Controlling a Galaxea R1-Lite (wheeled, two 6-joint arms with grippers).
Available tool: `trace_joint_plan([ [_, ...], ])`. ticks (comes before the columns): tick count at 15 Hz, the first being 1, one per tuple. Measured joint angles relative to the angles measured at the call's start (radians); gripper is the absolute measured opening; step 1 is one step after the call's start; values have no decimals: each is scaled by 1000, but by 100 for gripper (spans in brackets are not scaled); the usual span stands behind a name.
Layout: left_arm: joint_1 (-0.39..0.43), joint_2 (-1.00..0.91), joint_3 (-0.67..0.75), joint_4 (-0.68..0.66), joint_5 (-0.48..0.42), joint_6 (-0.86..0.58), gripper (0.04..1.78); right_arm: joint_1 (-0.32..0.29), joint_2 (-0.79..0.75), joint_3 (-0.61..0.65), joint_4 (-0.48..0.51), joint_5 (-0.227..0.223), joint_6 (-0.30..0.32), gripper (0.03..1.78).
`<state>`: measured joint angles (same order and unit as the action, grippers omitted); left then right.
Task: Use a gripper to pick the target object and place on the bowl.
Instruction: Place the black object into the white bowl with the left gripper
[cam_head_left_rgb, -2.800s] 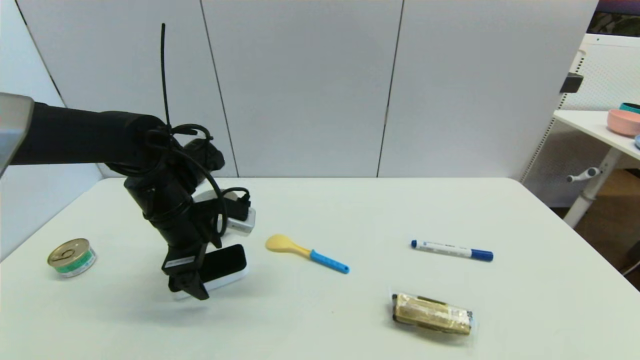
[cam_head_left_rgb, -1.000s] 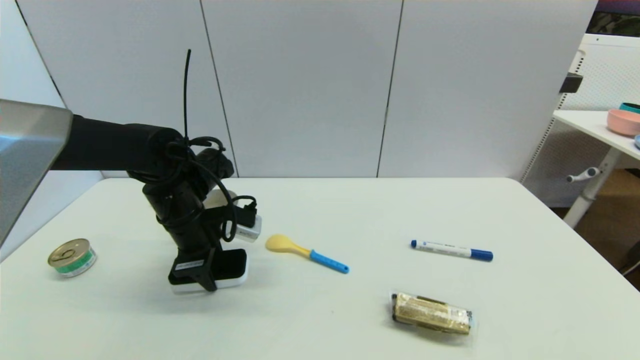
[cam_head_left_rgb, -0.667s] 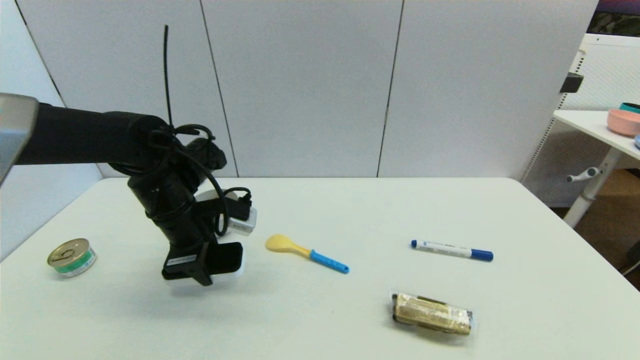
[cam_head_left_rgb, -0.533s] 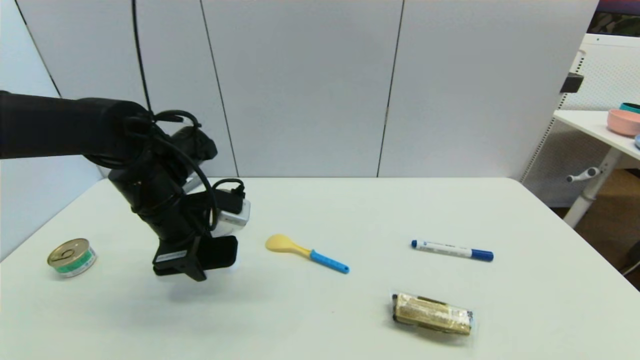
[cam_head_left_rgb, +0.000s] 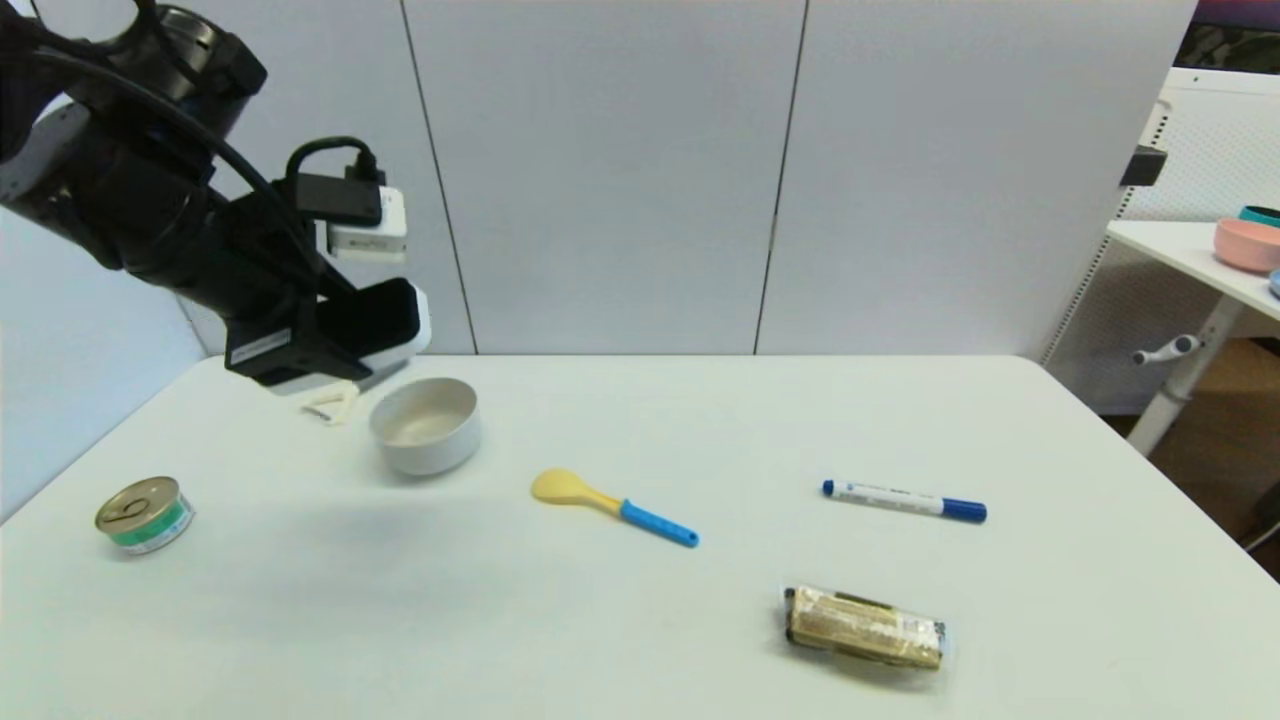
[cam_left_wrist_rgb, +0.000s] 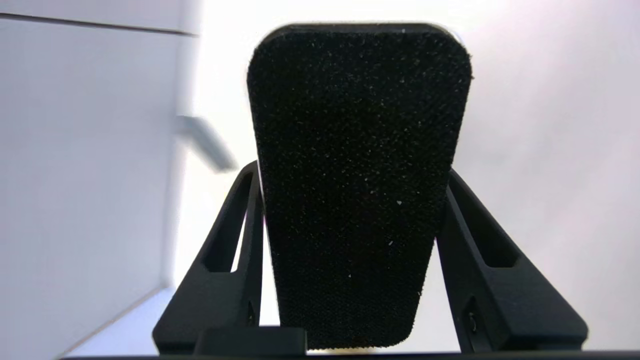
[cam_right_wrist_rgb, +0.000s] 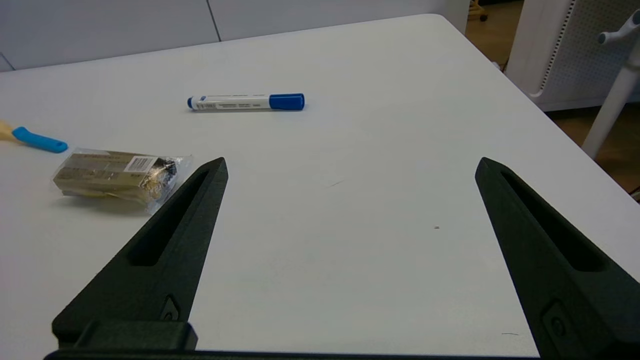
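Note:
My left gripper (cam_head_left_rgb: 318, 345) is shut on the target object (cam_head_left_rgb: 368, 318), a flat block with a black felt top and a white base. It holds the block high in the air at the far left, just above and to the left of the off-white bowl (cam_head_left_rgb: 425, 425), which stands on the table. In the left wrist view the black block (cam_left_wrist_rgb: 357, 175) sits clamped between both fingers of the left gripper (cam_left_wrist_rgb: 351, 170). My right gripper (cam_right_wrist_rgb: 351, 162) is open and empty, low over the table's right part; it does not show in the head view.
A tin can (cam_head_left_rgb: 145, 513) stands at the left edge. A yellow spoon with a blue handle (cam_head_left_rgb: 610, 505), a blue marker (cam_head_left_rgb: 903, 500) and a wrapped snack bar (cam_head_left_rgb: 865, 627) lie to the right. A small cream piece (cam_head_left_rgb: 333, 403) lies beside the bowl. A pink bowl (cam_head_left_rgb: 1248, 243) sits on a side table.
My left gripper closed on the block on the table, then lifted it up and back to the left. The bowl, hidden behind the arm before, now shows.

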<state>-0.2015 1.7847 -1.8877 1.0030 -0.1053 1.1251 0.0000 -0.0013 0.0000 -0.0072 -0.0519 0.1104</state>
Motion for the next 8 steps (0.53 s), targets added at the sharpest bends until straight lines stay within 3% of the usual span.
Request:
trace_joint_plan([
  [3,15,66,-75,-69,-85,-29,99,0,0,0,0,1,0,171],
  [5,17,124,-82,-155,-179,-76,99,0,0,0,0,0,0,171],
  [8,17,194,-83,-245,-243,-156,99,0,0,0,0,0,-1,171],
])
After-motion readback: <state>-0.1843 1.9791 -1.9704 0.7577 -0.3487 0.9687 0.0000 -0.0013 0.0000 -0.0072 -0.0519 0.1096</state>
